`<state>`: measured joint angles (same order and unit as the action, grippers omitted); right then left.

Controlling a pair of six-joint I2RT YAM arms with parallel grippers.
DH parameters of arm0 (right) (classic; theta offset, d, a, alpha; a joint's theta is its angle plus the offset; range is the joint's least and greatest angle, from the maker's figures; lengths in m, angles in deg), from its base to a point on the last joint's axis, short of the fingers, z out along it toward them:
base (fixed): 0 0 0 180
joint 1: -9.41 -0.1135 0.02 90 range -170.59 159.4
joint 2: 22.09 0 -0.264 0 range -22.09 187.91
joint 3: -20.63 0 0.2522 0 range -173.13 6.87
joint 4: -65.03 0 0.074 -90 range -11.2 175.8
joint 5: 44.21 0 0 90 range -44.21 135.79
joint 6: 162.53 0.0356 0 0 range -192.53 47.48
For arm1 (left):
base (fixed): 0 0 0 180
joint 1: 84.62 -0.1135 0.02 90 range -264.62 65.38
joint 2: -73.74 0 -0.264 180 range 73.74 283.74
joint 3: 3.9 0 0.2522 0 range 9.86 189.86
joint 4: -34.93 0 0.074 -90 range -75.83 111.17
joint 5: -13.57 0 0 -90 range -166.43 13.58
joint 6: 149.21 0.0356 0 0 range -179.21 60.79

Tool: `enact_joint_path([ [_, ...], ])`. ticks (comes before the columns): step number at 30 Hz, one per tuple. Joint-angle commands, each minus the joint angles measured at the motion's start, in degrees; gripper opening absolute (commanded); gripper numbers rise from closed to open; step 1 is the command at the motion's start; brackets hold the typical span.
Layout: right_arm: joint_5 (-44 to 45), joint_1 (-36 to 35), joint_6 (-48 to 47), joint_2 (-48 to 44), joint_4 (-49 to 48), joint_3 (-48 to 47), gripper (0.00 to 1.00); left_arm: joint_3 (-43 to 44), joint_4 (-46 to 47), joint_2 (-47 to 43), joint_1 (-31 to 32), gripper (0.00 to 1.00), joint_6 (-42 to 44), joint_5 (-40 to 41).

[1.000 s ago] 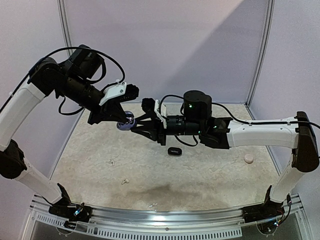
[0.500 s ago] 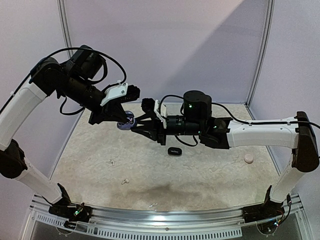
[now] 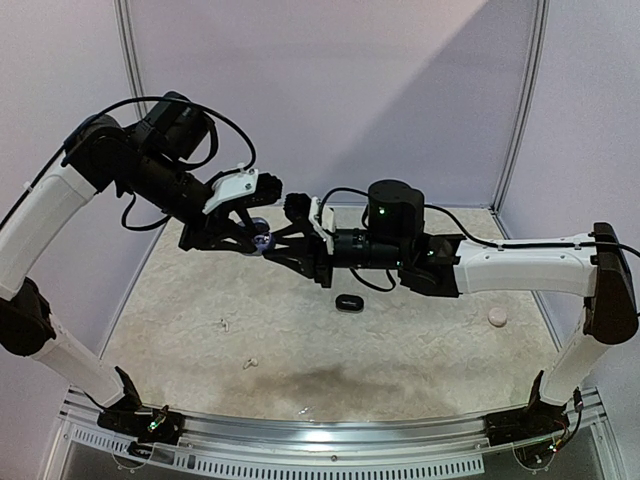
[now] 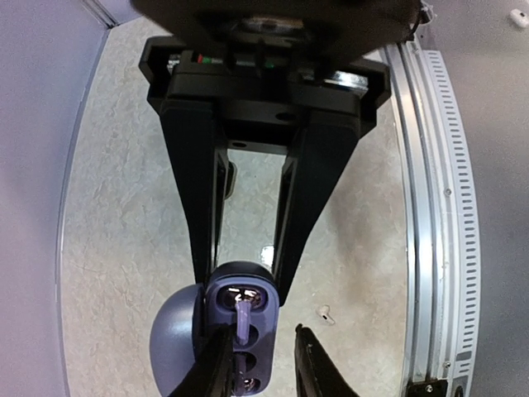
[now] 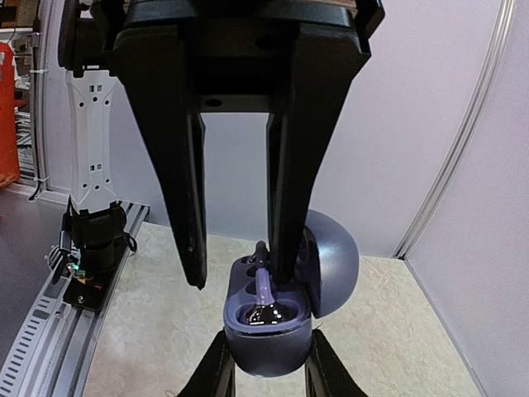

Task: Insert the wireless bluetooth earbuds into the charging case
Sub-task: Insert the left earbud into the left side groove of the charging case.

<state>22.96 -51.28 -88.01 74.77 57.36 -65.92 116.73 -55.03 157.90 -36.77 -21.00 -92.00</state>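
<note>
The right gripper [image 4: 240, 285] clamps the open case [image 4: 235, 335] in mid-air. The left gripper [image 5: 235, 269], fingers part open, releases an earbud [image 5: 263, 289] in its far socket.

In the overhead view the charging case [image 3: 259, 240] is mostly hidden between the two tools, so its pockets cannot be read. In the left wrist view the picture's bottom edge cuts off the case's lower end and the left tool's fingers.
</note>
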Motion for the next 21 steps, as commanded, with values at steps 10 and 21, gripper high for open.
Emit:
enact_joint_path([
  [10,0.23,-0.54,1.27,-1.57,-3.52,0.92,0.0,3.85,-14.25,0.59,0.57,0.32,0.27,0.46],
  [21,2.48,0.12,4.7,-2.84,-4.53,3.09,0.0,6.11,-12.25,-2.18,0.45,0.34,0.46,-3.24],
])
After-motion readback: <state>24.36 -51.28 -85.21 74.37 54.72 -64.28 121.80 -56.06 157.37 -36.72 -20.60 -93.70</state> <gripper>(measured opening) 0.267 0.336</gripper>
